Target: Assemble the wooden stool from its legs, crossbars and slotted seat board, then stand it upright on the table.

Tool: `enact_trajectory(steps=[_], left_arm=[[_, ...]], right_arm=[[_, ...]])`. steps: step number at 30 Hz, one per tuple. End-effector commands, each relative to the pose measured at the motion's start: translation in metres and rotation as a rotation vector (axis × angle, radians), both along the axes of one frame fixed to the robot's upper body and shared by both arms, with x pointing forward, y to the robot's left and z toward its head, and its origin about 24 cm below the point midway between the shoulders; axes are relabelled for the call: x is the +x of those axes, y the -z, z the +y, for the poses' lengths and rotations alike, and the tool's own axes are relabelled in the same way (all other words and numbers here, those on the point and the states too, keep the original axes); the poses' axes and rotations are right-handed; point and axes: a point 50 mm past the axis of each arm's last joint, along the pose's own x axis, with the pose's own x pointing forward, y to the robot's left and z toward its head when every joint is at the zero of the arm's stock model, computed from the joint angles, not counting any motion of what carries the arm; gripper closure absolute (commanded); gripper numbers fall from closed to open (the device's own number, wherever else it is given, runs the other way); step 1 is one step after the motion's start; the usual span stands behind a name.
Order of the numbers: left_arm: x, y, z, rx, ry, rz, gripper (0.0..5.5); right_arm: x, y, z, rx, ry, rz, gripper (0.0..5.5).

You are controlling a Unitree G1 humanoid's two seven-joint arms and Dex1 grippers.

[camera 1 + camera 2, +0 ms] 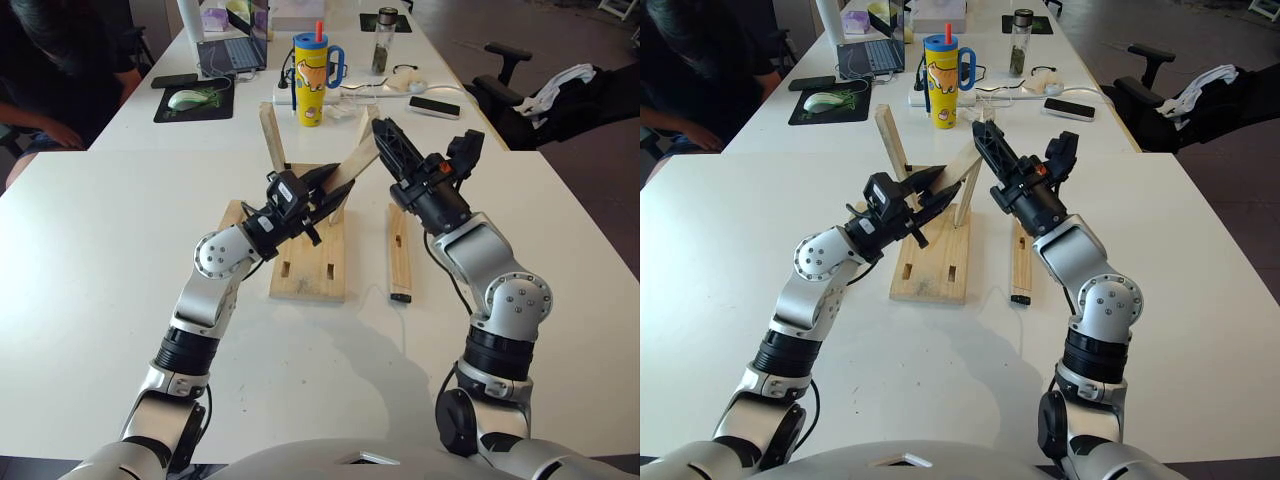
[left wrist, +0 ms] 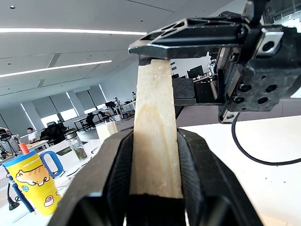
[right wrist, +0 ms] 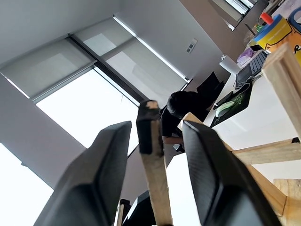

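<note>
Pale wood parts, white table [image 1: 100, 250]. Off the seat board's 11 o'clock corner a wooden leg [image 1: 272, 135] stands up with a slight tilt. Its foot is hidden behind the arm, so I can't tell if it's seated in a slot. The left gripper [image 1: 322, 190] hangs over the far end of the board, clamped on the lower end of a short crossbar [image 1: 355, 165]. In the left wrist view both jaws press the wood flat on either side. That crossbar slants up toward 1 o'clock, well off the table, probably held like this so the right gripper can take it over. The slotted seat board [image 1: 310, 270] lies flat at the centre, long axis running 12 to 6, with two slots open at the near end. The right gripper [image 1: 385, 140] is at the slanted crossbar's upper tip, at 1 o'clock from the board. Its fingers [image 3: 106, 174] are apart and straddle the tip, with gaps showing either side in the right wrist view, so it looks about to close on the tip and take the piece. At 3 o'clock, just beside the board and parallel to it, a loose notched bar [image 1: 400, 250] lies flat, not yet used. A yellow cup [image 1: 312, 80] stands far off at 12. Early stage, I'd say: most of the joints are not made yet.
</note>
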Motion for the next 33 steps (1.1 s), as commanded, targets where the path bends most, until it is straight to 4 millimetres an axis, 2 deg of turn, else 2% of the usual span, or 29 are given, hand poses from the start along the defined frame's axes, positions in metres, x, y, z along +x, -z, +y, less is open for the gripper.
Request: enact_trajectory(steps=[1, 7, 12, 13, 16, 19, 23, 28, 33], left_arm=[[-0.002, 0.002, 0.0, 0.014, 0.0, 0.003, 4.19], [0.0, 0.004, 0.003, 0.026, -0.028, 0.009, 4.19], [0.002, 0.007, 0.003, 0.007, -0.051, 0.032, 4.19], [0.001, 0.007, 0.004, -0.013, -0.044, 0.038, 3.82], [0.006, 0.004, 0.016, -0.115, -0.108, 0.071, 3.43], [0.016, -0.002, 0.041, -0.262, -0.234, 0.119, 3.0], [0.019, -0.004, 0.05, -0.331, -0.272, 0.146, 2.43], [0.016, 0.0, 0.042, -0.318, -0.251, 0.151, 1.63], [0.017, 0.001, 0.039, -0.345, -0.251, 0.172, 0.97]], right_arm=[[-0.001, 0.003, -0.001, -0.022, 0.008, 0.017, 4.18], [0.0, 0.004, -0.003, -0.027, 0.023, 0.025, 5.03], [0.002, 0.009, -0.007, -0.046, 0.063, 0.045, 5.05], [0.004, 0.012, -0.01, -0.081, 0.093, 0.056, 5.05], [0.009, 0.03, -0.023, -0.23, 0.232, 0.103, 5.05], [0.013, 0.053, -0.052, -0.281, 0.454, 0.197, 5.05], [0.009, 0.073, -0.076, -0.327, 0.66, 0.247, 5.05], [0.003, 0.088, -0.078, -0.361, 0.786, 0.265, 5.05], [0.002, 0.096, -0.077, -0.304, 0.835, 0.287, 5.05]])
